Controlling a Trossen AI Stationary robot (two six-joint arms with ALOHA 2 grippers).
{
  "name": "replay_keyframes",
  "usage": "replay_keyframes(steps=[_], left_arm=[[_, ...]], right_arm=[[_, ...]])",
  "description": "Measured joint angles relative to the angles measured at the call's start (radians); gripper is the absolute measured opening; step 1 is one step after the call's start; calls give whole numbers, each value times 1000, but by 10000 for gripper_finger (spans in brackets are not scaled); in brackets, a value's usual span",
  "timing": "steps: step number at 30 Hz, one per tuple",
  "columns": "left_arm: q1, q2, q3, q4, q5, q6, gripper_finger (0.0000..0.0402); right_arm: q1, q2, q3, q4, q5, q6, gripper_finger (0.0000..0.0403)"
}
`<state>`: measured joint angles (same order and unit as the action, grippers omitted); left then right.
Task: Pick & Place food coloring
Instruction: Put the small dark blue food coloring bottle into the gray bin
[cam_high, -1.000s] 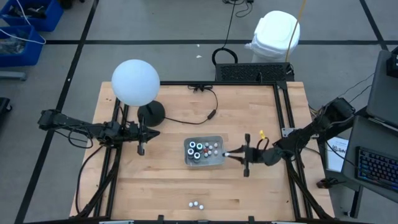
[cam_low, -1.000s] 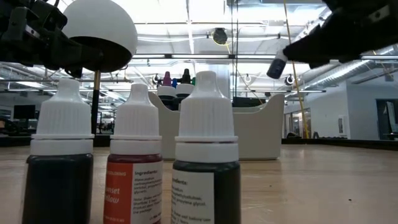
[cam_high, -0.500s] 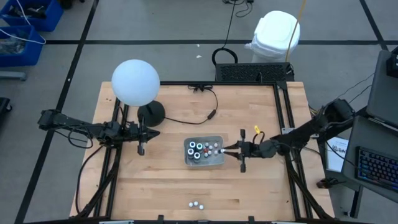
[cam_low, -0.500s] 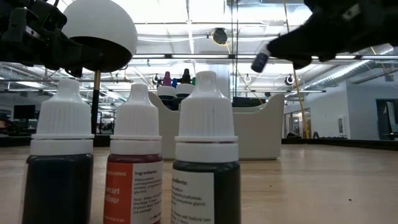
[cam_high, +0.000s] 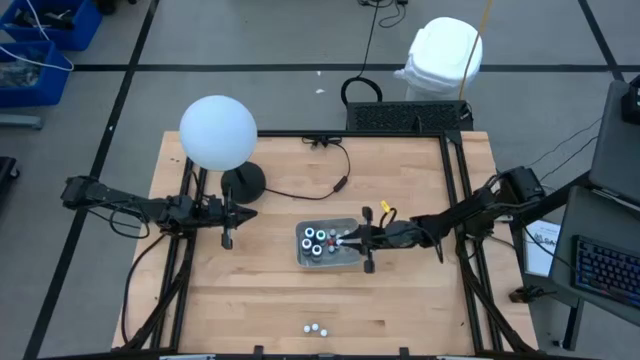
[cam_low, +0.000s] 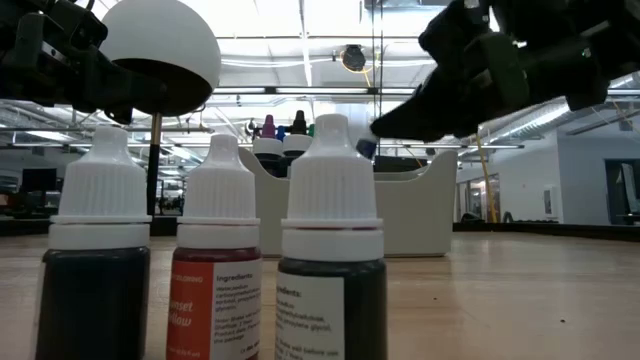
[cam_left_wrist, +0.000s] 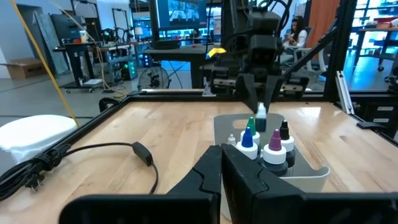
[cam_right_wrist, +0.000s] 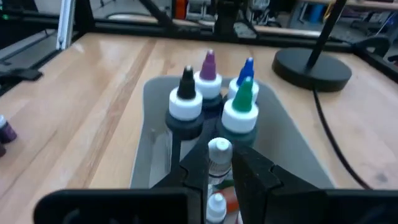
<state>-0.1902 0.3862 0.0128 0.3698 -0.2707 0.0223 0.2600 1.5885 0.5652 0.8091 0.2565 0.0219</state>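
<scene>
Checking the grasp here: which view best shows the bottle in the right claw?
Right wrist view: white-capped bottle sits between the right claw fingers over the tray. Left wrist shows it distant; high view tiny; low view mostly hidden.

High view straight down over the whole table (cam_high: 260, 290), low view level at tabletop, close behind three bottles (cam_low: 215, 250), wrist views facing each other across the tray (cam_left_wrist: 308, 177), shared by all

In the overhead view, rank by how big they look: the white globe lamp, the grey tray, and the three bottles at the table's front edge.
1. white globe lamp
2. grey tray
3. three bottles, tiny dots even taken together
</scene>
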Motion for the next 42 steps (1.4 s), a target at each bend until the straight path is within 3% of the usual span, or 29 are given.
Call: replay_keyframes(steps=[10, 25, 27, 34, 42], left_arm=[[0, 0, 0, 0, 0, 0, 17], [0, 0, 0, 0, 0, -1, 17], [0, 0, 0, 0, 0, -1, 17], [0, 0, 0, 0, 0, -1, 17], [0, 0, 0, 0, 0, -9, 17]], right_arm=[[4, 13, 0, -59, -52, 19, 43], [16, 13, 15, -121, -50, 50, 43], [16, 13, 59, -188, -50, 48, 43], [23, 13, 314, -698, 20, 108, 43], [54, 23, 351, -723, 62, 231, 43]])
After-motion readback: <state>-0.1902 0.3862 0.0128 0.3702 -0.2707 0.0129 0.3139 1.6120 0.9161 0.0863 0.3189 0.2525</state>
